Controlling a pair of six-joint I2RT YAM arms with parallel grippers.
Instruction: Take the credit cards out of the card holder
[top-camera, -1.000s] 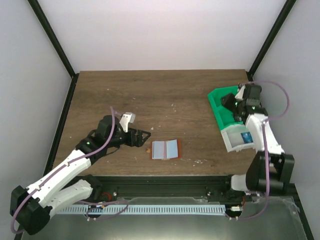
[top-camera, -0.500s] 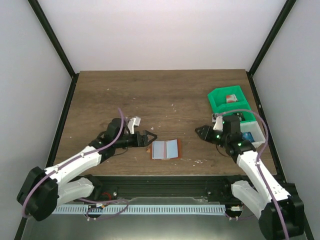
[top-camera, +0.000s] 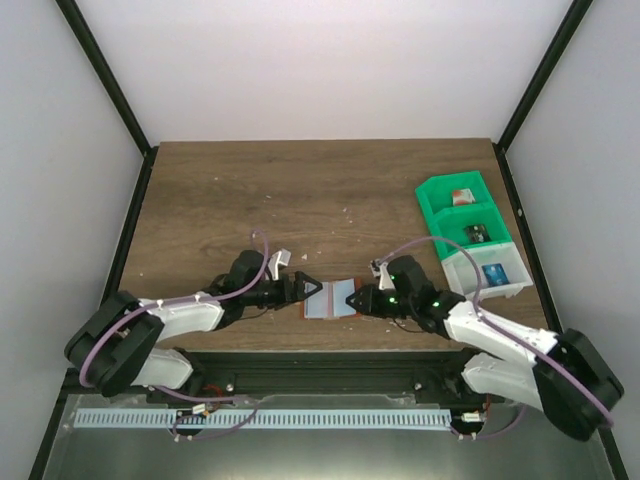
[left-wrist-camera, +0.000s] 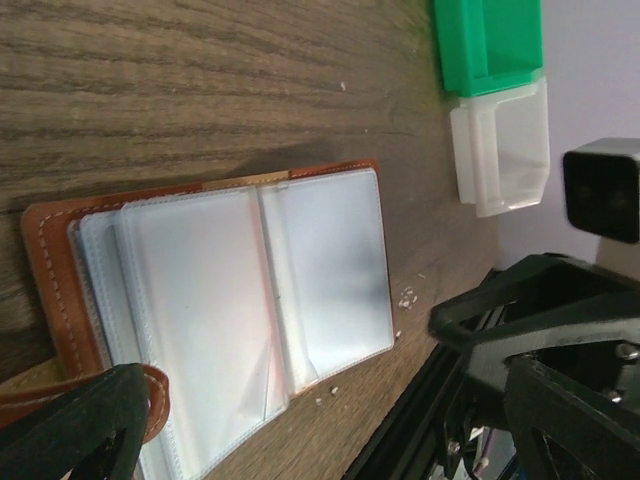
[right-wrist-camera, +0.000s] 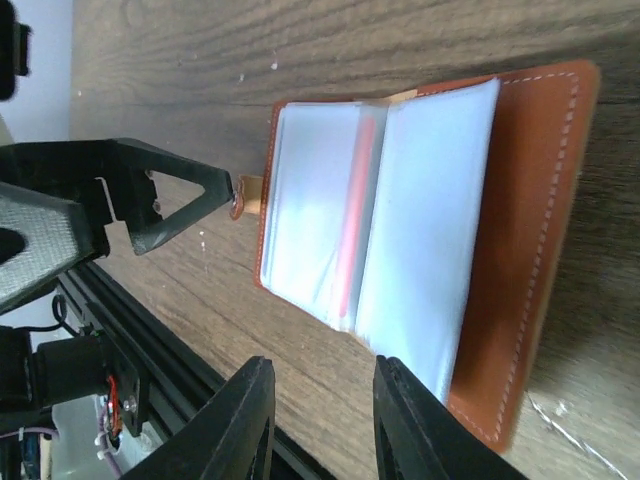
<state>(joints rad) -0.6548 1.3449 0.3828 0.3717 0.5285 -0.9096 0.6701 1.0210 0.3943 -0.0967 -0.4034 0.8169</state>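
White walls and black corner posts box in the brown wood table (top-camera: 300, 180). At its right edge sit a green bin (top-camera: 455, 200) and a white bin (top-camera: 490, 278), with cards (top-camera: 461, 195) already in them. Both arms reach in low toward the front middle, where the holder (top-camera: 332, 298) lies open and flat, pale sleeves up.

The left gripper (top-camera: 308, 288) is spread wide at the holder's left edge, by its strap. The right gripper (right-wrist-camera: 320, 368) is parted narrowly over the right edge and holds nothing.

This looks like the line-up for another pull. A red sliver (right-wrist-camera: 360, 200) shows at the fold, though whether it is a card I can't tell. Next, I'd expect the left to pin the leather while the right pinches a thin edge.
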